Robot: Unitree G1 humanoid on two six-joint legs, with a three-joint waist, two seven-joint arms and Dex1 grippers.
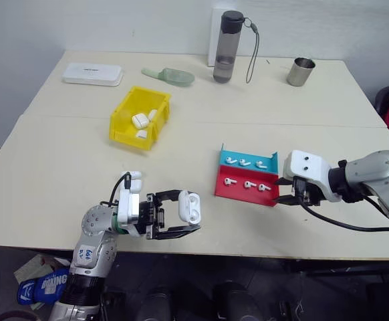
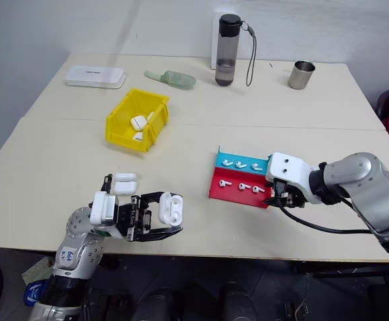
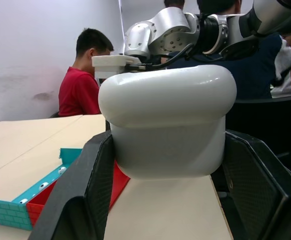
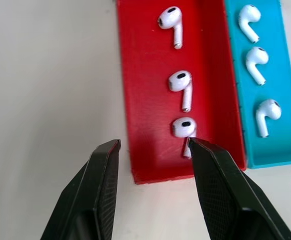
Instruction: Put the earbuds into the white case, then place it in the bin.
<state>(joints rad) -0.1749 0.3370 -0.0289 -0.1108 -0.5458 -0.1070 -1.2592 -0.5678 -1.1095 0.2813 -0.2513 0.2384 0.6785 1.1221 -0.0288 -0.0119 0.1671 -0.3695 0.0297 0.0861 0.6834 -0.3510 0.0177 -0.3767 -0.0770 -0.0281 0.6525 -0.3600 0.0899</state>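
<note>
Left claw (image 1: 181, 215) is raised over the near edge of the worktop (image 1: 61, 167), clamped on the white case (image 1: 189, 206), lid open and cavities facing up toward the head camera. Beyond it, toward the far left, the bin (image 1: 122, 126) already holds a few white cases. Centre-right, six earbuds (image 4: 181, 85) lie in the red and blue tray (image 1: 229, 188), three per compartment. Right claw (image 4: 155, 150) hangs at the tray's near right corner, jaws partly apart and holding nothing, one finger over the red lip next to the nearest bud. Judgement: step in hand is picking a first bud from the red row. To do it well, centre both fingers astride one bud's head and drop in without snagging the tray wall; the stem lies along the tray, so a pinch across the head looks safest. The right wrist view gives each bud's orientation, which the head views leave too small to read; the left wrist view shows the case's smooth back seated squarely between the fingers.
</note>
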